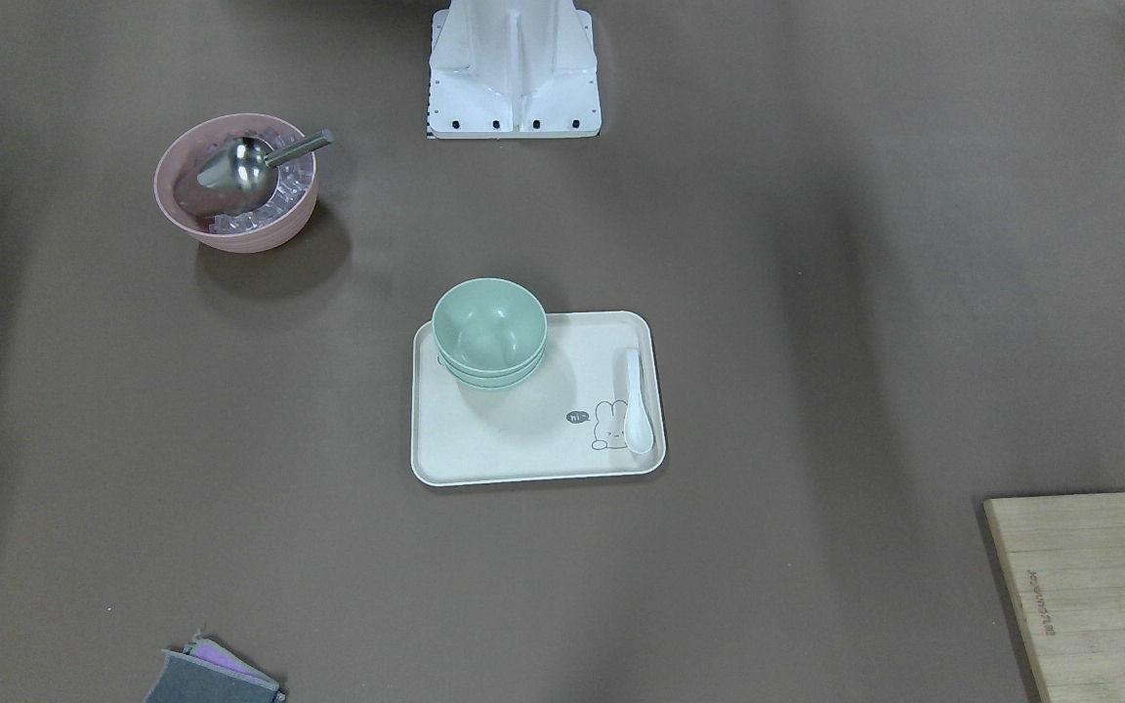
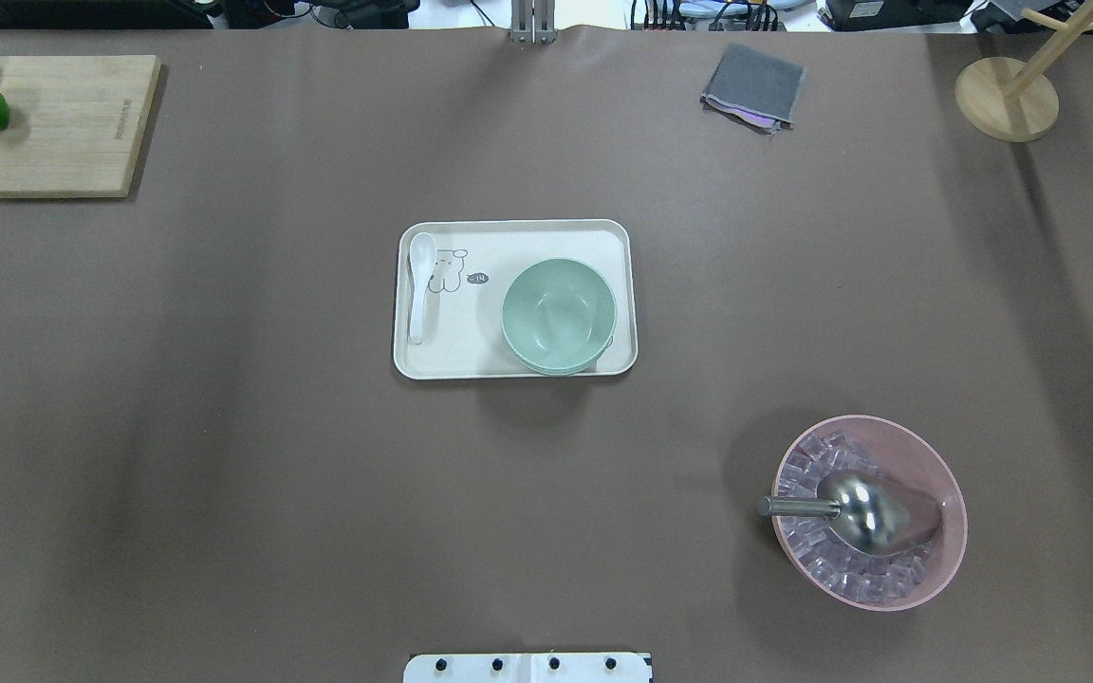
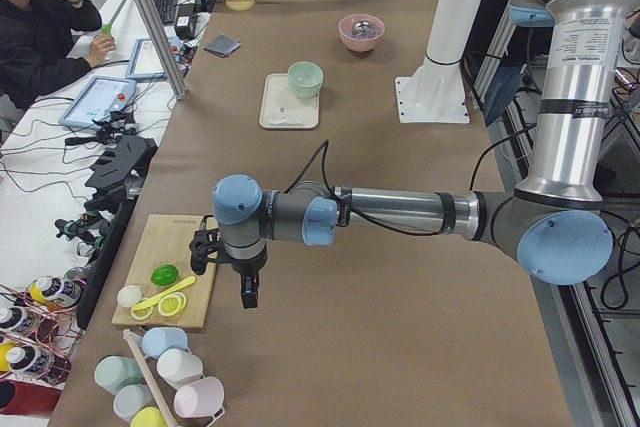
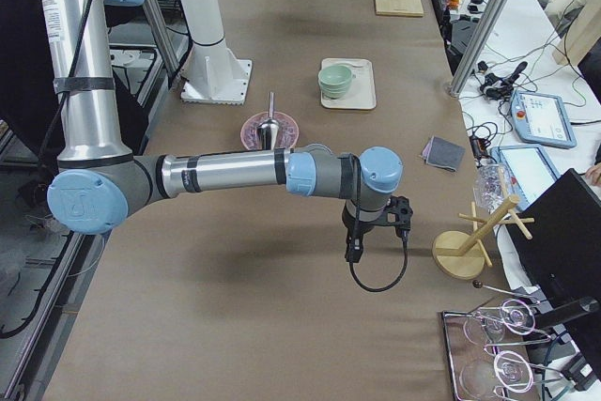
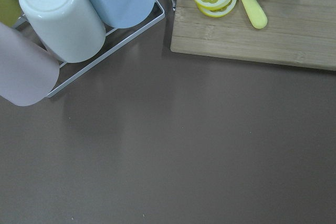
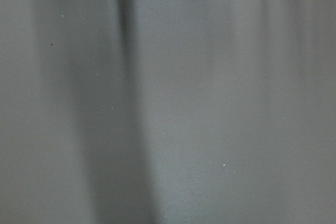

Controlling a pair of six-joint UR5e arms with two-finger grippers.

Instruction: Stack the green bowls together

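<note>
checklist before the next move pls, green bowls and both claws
1. green bowls nested in one upright stack: ok
2. Stack sits on the tray: ok
3. All three bowls in the stack: cannot tell, the lower rims overlap
4. white spoon apart from the stack: ok
5. left claw far from the stack, by the cutting board: ok; open or shut: cannot tell
6. right claw far from the stack: ok; open or shut: cannot tell

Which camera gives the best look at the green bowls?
The front-facing view: the green bowls are close, with nested rims showing below the top one. Overhead hides most lower rims; side views show them small; wrist cameras miss them.
</note>
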